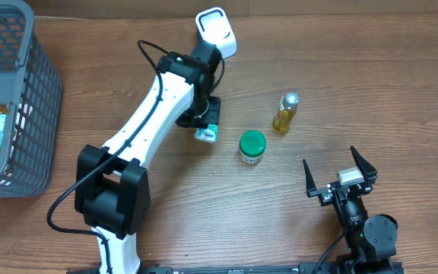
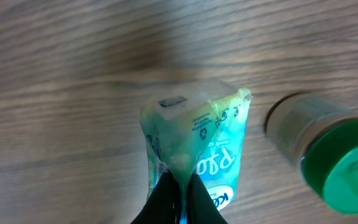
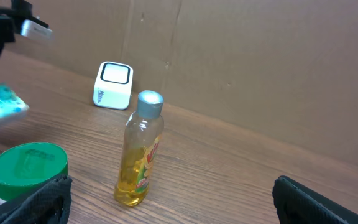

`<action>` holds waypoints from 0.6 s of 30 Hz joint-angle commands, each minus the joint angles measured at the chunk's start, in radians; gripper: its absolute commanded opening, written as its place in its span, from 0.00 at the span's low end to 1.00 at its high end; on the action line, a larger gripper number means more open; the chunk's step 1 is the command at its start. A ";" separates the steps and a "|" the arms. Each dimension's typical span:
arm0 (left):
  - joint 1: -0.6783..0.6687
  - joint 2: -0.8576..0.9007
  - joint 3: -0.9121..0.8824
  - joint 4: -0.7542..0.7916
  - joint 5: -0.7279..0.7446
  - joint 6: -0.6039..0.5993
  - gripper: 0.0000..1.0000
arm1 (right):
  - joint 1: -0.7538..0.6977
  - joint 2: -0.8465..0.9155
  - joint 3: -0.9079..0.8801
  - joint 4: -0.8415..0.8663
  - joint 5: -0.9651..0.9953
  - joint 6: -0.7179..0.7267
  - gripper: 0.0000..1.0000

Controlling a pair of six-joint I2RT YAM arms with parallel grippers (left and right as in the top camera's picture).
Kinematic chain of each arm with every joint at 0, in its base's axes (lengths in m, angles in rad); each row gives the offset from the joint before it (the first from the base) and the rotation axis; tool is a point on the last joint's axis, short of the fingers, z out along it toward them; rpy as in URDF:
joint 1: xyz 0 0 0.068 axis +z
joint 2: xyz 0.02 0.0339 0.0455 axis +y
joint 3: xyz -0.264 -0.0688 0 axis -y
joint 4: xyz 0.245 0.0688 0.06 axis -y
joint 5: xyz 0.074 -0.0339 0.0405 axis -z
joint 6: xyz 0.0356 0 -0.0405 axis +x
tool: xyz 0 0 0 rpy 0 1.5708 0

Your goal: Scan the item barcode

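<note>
The right gripper (image 1: pixel 340 173) is closest to the arm bases, to the near right of the jar (image 1: pixel 252 146). Its jaws are spread wide and empty. Its wrist camera looks low across the table (image 3: pixel 241 180) and gives heights that the overhead view flattens. The green-lidded jar (image 3: pixel 28 171) is squat, and the bottle (image 3: pixel 142 149) just beyond it stands upright with yellow liquid and a silver cap.

Just left of the jar, the left gripper (image 1: pixel 204 125) is pinched tight on the packet (image 1: pixel 207 135). From above, the arm covers most of the packet, and only a teal and white end shows. The left wrist camera shows much more. The fingers (image 2: pixel 166 199) clamp the near end of the crumpled packet (image 2: pixel 197 146), with its printed face and a small dark patch near the far end. Whether that patch is a barcode cannot be told, nor whether the packet touches the table. The jar (image 2: pixel 331 158) is a blur beside it.

The white scanner (image 1: pixel 217 30) stands well beyond the jar, to its far left, apart from the packet. The right wrist view shows its front face (image 3: pixel 112 84), with the bottle to the right of it.

Only the overhead view shows the grey basket (image 1: pixel 40 84), far left of the jar, with packets inside.
</note>
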 commanded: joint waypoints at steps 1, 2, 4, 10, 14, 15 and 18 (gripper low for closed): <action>-0.047 -0.029 -0.042 0.035 0.003 -0.044 0.04 | 0.004 -0.007 -0.011 0.002 0.002 0.004 1.00; -0.056 -0.029 -0.048 0.045 0.017 -0.052 0.04 | 0.004 -0.007 -0.011 0.002 0.002 0.004 1.00; -0.077 -0.029 -0.054 0.053 0.024 -0.082 0.04 | 0.004 -0.007 -0.011 0.002 0.002 0.004 1.00; -0.130 -0.029 -0.054 0.053 0.088 -0.103 0.04 | 0.004 -0.007 -0.011 0.002 0.002 0.004 1.00; -0.156 -0.029 -0.054 0.055 0.157 -0.110 0.04 | 0.004 -0.007 -0.011 0.002 0.002 0.004 1.00; -0.159 -0.029 -0.054 0.056 0.169 -0.110 0.04 | 0.004 -0.007 -0.011 0.002 0.002 0.004 1.00; -0.169 -0.029 -0.054 0.056 0.179 -0.117 0.04 | 0.004 -0.007 -0.011 0.002 0.002 0.004 1.00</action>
